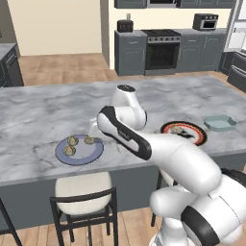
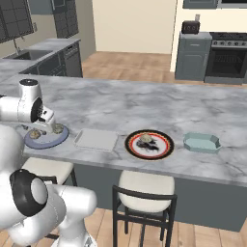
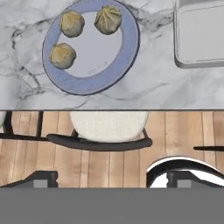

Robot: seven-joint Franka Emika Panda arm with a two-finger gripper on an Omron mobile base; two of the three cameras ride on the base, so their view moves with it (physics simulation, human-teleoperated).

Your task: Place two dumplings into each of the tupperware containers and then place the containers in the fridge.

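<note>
Three tan dumplings (image 3: 71,23) (image 3: 108,19) (image 3: 61,55) lie on a round blue-grey plate (image 3: 89,83) near the counter's front edge. My gripper (image 3: 111,179) hangs above that edge, just in front of the plate, open wide with nothing between its fingertips (image 3: 43,178). A pale whitish tupperware container (image 2: 95,139) sits empty just right of the blue plate (image 2: 46,137). A blue-green tupperware container (image 2: 201,143) stands further right. One more dumpling rests on a red-and-black-rimmed plate (image 2: 166,144) between the two containers. Part of the fridge (image 1: 238,48) shows at the far right.
A cushioned stool (image 3: 109,127) stands below the counter edge under my hand, and another stool (image 2: 144,185) stands further right. My own arm (image 1: 144,144) crosses in front of the counter's middle. Grey cabinets with a black oven (image 1: 162,53) line the back wall.
</note>
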